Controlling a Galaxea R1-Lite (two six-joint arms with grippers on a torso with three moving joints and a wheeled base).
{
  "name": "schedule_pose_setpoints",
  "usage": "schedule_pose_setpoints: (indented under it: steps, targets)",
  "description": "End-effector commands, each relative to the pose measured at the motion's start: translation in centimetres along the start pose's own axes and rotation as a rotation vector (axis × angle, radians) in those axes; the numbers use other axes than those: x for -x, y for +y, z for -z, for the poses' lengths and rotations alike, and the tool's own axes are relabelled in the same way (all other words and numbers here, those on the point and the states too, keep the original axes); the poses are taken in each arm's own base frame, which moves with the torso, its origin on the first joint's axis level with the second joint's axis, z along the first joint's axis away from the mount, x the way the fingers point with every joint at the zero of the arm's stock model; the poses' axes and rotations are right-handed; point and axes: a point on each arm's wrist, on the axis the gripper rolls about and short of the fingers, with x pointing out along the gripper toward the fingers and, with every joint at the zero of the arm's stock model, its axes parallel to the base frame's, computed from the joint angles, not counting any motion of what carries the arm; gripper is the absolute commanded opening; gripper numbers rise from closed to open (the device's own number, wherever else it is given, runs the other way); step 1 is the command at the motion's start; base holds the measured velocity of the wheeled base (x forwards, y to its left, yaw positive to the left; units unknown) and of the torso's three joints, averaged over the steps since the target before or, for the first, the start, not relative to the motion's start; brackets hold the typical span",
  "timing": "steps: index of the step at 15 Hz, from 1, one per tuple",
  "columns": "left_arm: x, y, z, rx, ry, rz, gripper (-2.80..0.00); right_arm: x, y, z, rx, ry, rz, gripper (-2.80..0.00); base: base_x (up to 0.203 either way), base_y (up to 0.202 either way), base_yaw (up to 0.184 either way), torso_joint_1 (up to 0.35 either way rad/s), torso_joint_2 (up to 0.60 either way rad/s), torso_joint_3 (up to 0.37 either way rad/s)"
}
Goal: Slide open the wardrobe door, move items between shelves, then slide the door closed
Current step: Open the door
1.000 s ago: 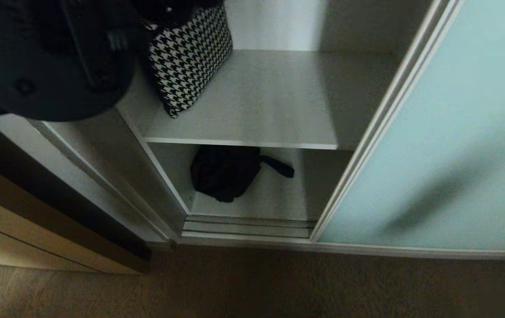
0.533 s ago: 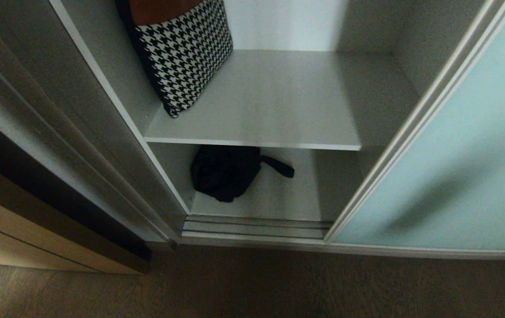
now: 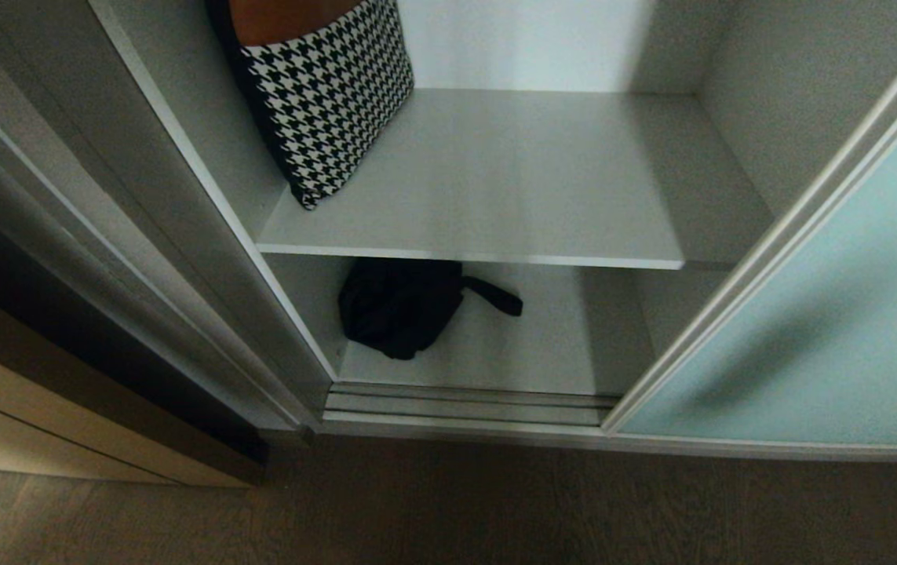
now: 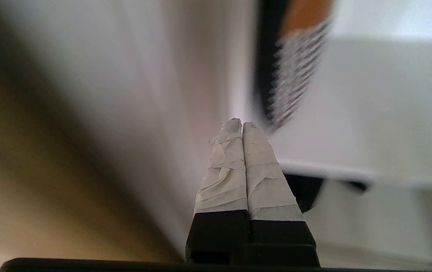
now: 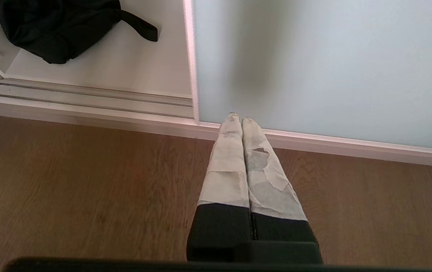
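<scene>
The sliding wardrobe door (image 3: 825, 314), frosted aqua glass in a silver frame, stands pushed to the right and the wardrobe is open. A black-and-white houndstooth bag (image 3: 330, 94) leans at the left of the upper shelf (image 3: 511, 180). A black bag (image 3: 397, 306) lies on the lower shelf (image 3: 511, 353). Neither gripper shows in the head view. My left gripper (image 4: 242, 124) is shut and empty, in front of the left wall beside the houndstooth bag (image 4: 295, 75). My right gripper (image 5: 238, 119) is shut and empty, low over the floor, pointing at the door (image 5: 314, 68).
A ribbed silver floor track (image 3: 464, 404) runs along the wardrobe's front. A wooden cabinet (image 3: 63, 424) stands to the left of the wardrobe. Brown wood floor (image 3: 495, 510) lies before it. The right wrist view also shows the black bag (image 5: 57, 26).
The door has slid further right, uncovering more of both shelves. My left arm, which filled the head view's upper left, has left that view.
</scene>
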Motion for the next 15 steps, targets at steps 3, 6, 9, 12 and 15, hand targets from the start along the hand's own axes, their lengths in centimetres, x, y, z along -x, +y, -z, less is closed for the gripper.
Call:
schedule_pose_setpoints:
  steps: [3, 6, 9, 12, 15]
  targets:
    - [10.4, 3.5, 5.8, -0.018, -0.059, -0.147, -2.80, 0.0, 0.0, 0.0, 0.000, 0.001, 0.000, -2.80, 0.000, 0.000, 0.000, 0.000, 0.00, 0.000]
    - [14.3, 3.7, 12.2, -0.041, -0.035, -0.152, -2.80, 0.0, 0.0, 0.0, 0.000, 0.001, 0.000, -2.80, 0.000, 0.000, 0.000, 0.000, 0.00, 0.000]
    - [14.9, 3.3, 17.9, -0.047, 0.067, -0.103, -2.80, 0.0, 0.0, 0.0, 0.000, 0.000, 0.000, -2.80, 0.000, 0.000, 0.000, 0.000, 0.00, 0.000]
    - [16.4, 2.8, 22.5, -0.040, 0.094, 0.103, -2.80, 0.0, 0.0, 0.0, 0.000, 0.001, 0.000, -2.80, 0.000, 0.000, 0.000, 0.000, 0.00, 0.000]
    - [16.9, 2.6, 25.3, -0.042, 0.184, 0.176, -2.80, 0.0, 0.0, 0.0, 0.000, 0.000, 0.000, -2.80, 0.000, 0.000, 0.000, 0.000, 0.00, 0.000]
